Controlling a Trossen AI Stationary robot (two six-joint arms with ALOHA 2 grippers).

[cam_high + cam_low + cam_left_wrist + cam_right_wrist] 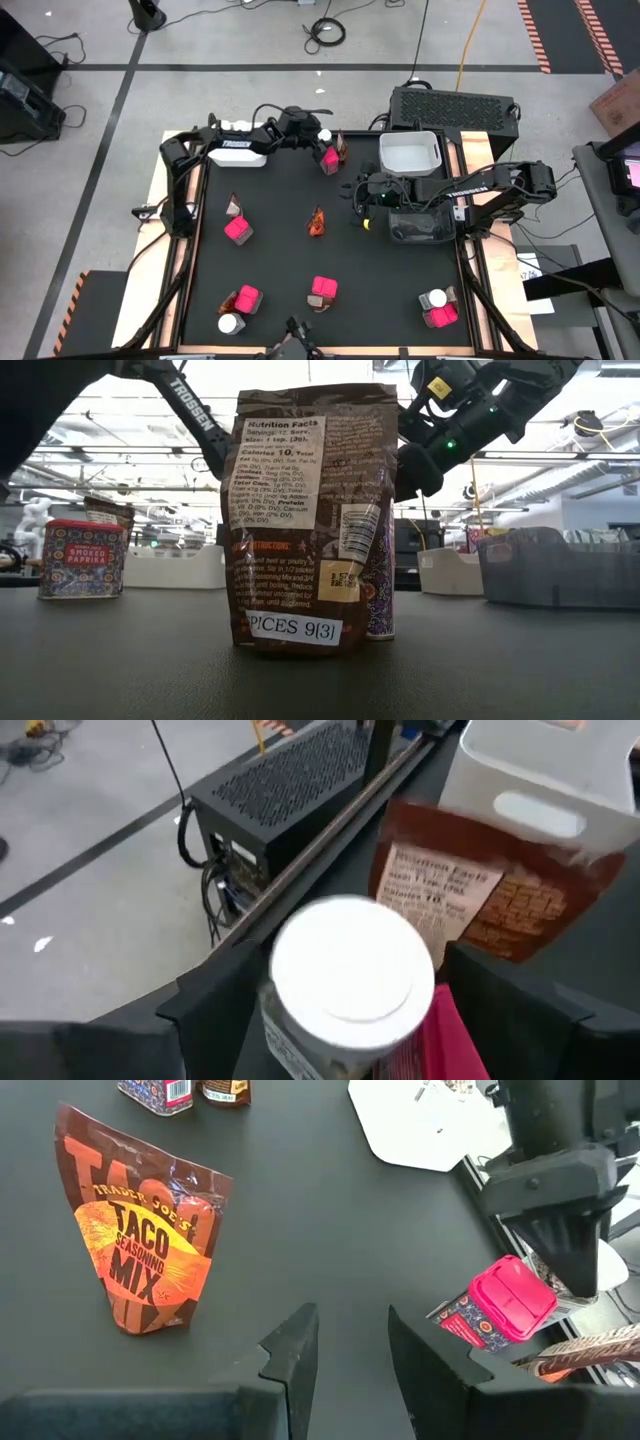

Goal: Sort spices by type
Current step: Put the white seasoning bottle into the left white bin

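Left wrist view gives me the left gripper (400, 1020) spread wide around a white-capped jar (352, 972) (not pinching), while the right gripper (352, 1342) hangs part-open, empty.

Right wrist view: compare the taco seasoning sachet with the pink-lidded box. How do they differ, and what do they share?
The sachet is a soft, crinkly pouch; the box is rigid and square-edged. The sachet is orange-brown with large lettering; the box's top is plain bright pink. The sachet sits alone; the box sits in a cluster. Both rest on the dark table.
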